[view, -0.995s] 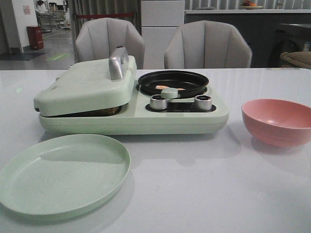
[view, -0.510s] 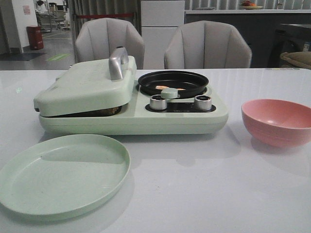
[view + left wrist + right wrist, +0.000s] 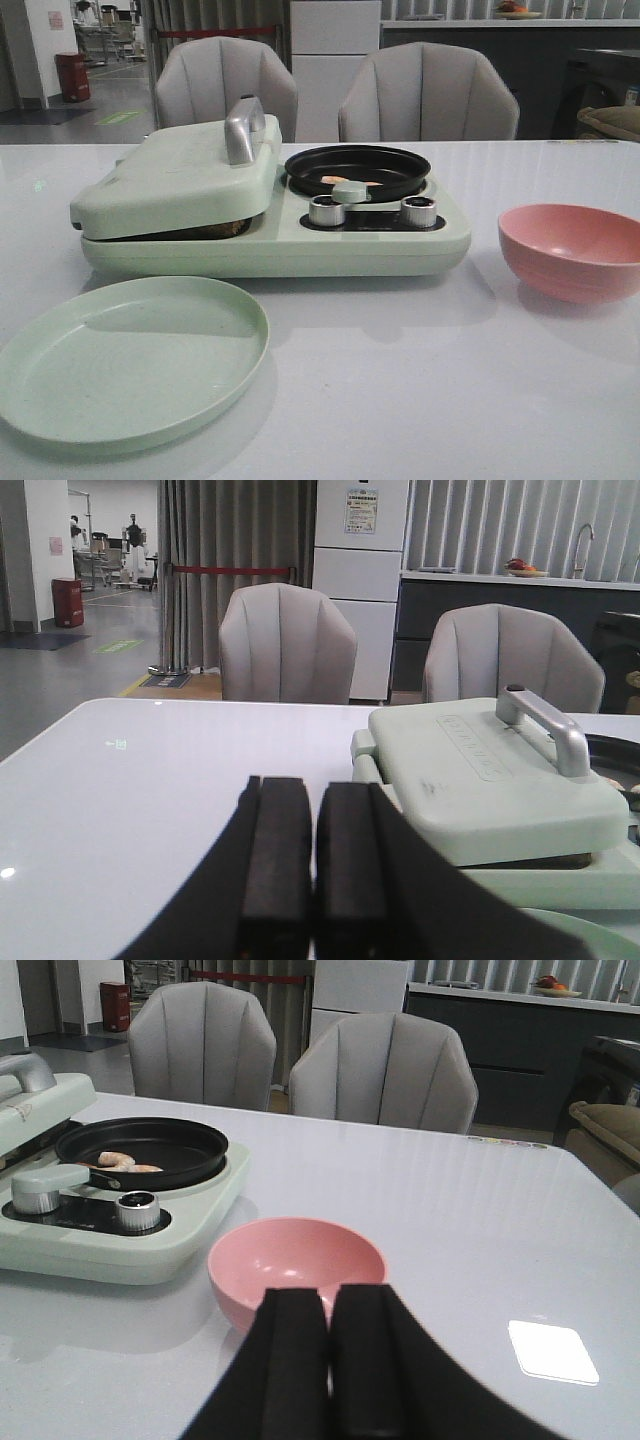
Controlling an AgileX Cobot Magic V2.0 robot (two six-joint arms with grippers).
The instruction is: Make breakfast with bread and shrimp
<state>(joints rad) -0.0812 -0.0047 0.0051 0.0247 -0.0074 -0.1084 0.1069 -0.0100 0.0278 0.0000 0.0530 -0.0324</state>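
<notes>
A: Where is the shrimp (image 3: 338,180) at this moment?

B: It lies inside the round black frying pan (image 3: 357,168), on the right half of the pale green breakfast maker (image 3: 275,235). In the right wrist view I count two pale orange pieces there, close to each other.

A: And the bread?

B: I cannot see any slice clearly. The hinged lid (image 3: 175,180) with the silver handle (image 3: 243,128) is down over the left half of the machine. There is something dark brown in the slit under the lid, but I cannot tell what it is.

A: What about the left hand (image 3: 300,865)?

B: Its two black fingers are pressed together and hold nothing. It hangs above the white counter (image 3: 420,380), with the lid near it.

A: The right hand (image 3: 330,1360)?

B: The same: fingers together, nothing between them. It is just beside the pink bowl (image 3: 572,250).

A: Where do these things stand in the front view?

B: From the machine, the bowl is at about four o'clock. The green plate (image 3: 130,360) is at about seven o'clock, near the front edge. Two silver knobs (image 3: 326,211) sit in front of the pan.
</notes>
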